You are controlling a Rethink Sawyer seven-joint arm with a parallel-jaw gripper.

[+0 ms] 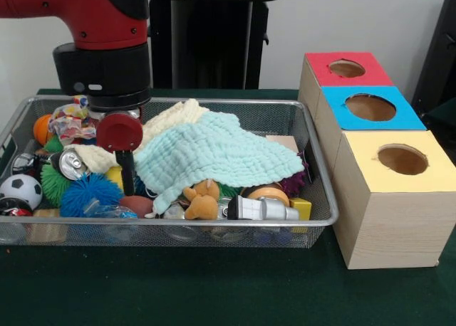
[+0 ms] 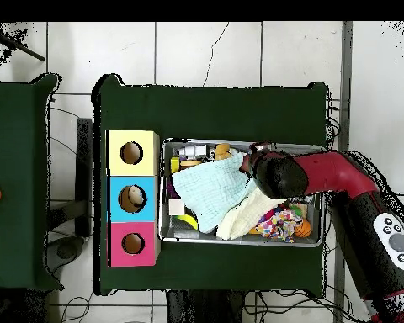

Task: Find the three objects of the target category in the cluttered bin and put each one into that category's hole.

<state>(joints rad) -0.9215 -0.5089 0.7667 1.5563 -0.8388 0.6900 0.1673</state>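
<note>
A wire mesh bin (image 1: 324,198) holds a heap of clutter. A mint cloth (image 1: 214,151) and a cream cloth (image 1: 174,119) cover its middle. Around them lie a soda can (image 1: 71,164), a blue spiky ball (image 1: 89,194), a soccer ball (image 1: 20,191), a brown plush animal (image 1: 201,201) and a silver and black flashlight (image 1: 262,209). My gripper (image 1: 128,187) reaches down into the bin's left part, between the can and the mint cloth, just above a dark red object (image 1: 137,205). Its tip is just above the clutter. In the overhead view the wrist (image 2: 277,177) hides it.
Three wooden boxes stand right of the bin, with a red top (image 1: 370,73), a blue top (image 1: 402,116) and a yellow top (image 1: 363,155), each with a round hole. The blue box's hole (image 2: 134,198) shows something pale inside. An orange ball (image 1: 41,128) and patterned fabric (image 1: 71,119) lie at the bin's back left.
</note>
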